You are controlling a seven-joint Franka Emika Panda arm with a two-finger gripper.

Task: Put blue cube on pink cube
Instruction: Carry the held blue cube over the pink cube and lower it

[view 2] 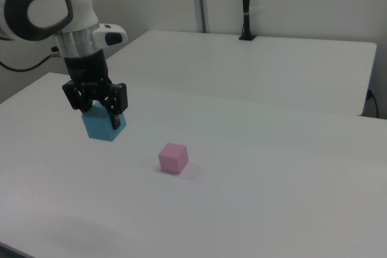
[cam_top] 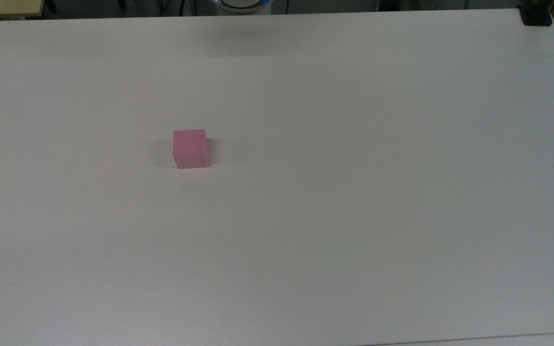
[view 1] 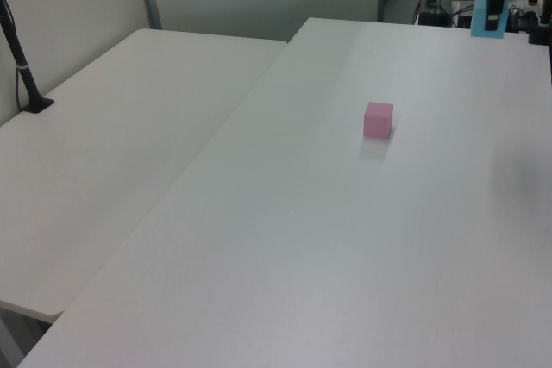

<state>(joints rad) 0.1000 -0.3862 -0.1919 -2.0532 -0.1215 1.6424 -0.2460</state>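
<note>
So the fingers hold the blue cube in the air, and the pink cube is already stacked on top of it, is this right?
Not quite. The fingers do hold the blue cube in the air, but the pink cube is not stacked on it: the right view shows it resting alone on the white table, apart from the blue cube.

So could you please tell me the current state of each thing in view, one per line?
blue cube: held off the table, clamped in the jaws, not yet over the pink cube.
pink cube: resting flat on the table, nothing on top.
gripper: shut on the blue cube, raised above the table.
table: bearing the pink cube.
</note>
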